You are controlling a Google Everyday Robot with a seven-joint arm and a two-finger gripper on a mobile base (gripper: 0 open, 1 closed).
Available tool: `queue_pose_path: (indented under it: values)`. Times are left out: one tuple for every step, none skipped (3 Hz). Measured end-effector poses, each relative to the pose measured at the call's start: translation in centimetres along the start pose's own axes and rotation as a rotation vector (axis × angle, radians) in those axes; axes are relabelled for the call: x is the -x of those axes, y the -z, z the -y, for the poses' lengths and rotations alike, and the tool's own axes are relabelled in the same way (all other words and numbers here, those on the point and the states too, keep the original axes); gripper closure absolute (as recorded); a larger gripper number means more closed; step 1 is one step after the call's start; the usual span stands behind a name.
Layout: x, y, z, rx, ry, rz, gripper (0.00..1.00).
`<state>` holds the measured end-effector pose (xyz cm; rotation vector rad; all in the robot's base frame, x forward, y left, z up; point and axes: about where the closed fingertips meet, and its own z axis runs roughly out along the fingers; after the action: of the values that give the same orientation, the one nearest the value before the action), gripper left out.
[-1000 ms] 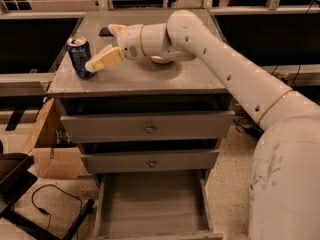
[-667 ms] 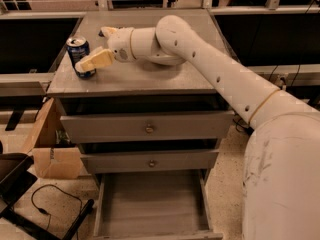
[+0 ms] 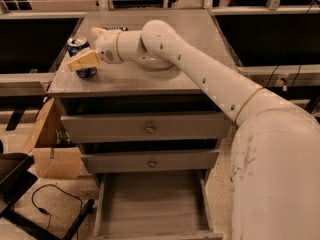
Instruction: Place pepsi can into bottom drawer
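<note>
The pepsi can (image 3: 76, 45), dark blue with a silver top, stands upright near the left edge of the grey cabinet top (image 3: 165, 81). My gripper (image 3: 84, 48) reaches in from the right and is open, with the can between its fingers. The near cream finger (image 3: 85, 61) crosses the can's front, and the far finger sits behind the can. The can rests on the cabinet top. The bottom drawer (image 3: 150, 199) is pulled out at the foot of the cabinet, and its plank floor shows nothing in it.
A flat black item (image 3: 114, 28) lies at the back of the cabinet top. Two shut drawers with round knobs (image 3: 149, 129) sit above the open one. A cardboard box (image 3: 55, 156), a black cable (image 3: 50, 199) and a dark object (image 3: 12, 179) are on the floor at left.
My gripper has moved left across the cabinet top and now straddles the can. The can has stayed in place.
</note>
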<state>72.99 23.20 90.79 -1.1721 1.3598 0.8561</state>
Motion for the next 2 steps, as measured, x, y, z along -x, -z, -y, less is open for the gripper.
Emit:
queue_pose_path:
  values:
    - [0.00,0.00,0.00,0.000,0.000,0.000,0.27]
    - [0.00,-0.01,0.00,0.000,0.000,0.000,0.50]
